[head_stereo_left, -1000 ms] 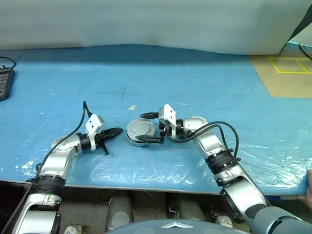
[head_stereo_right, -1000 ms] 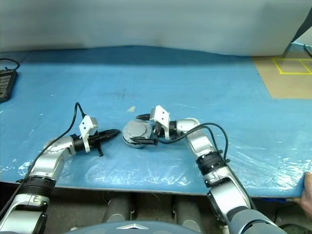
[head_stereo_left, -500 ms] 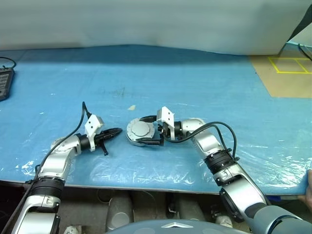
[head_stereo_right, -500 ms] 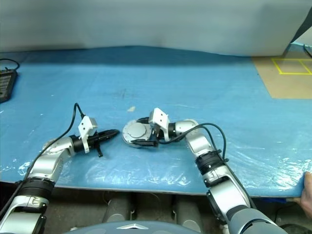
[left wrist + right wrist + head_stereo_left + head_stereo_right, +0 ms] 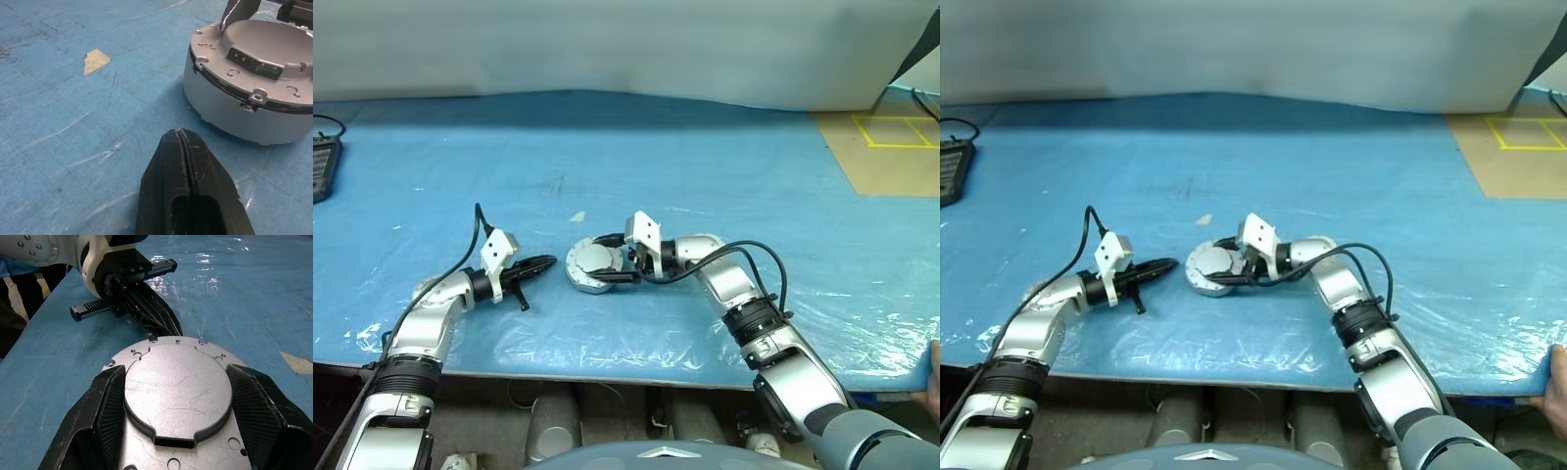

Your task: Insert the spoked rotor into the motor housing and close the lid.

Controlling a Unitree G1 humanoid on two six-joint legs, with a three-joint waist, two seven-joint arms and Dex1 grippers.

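On the blue table [image 5: 705, 176], lid [image 5: 177, 396] between right end effector [image 5: 605, 259] fingers, now clamped, left end effector [image 5: 548, 262] together.

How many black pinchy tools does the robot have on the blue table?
2. The left tool is pinched shut, just beside the round grey motor housing. The right tool reaches around that housing from the other side, a finger on each side of it.

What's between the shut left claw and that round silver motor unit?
Nothing visible: bare blue table cover separates the left claw from the round silver lidded motor housing. The tan scrap lies off to the side.
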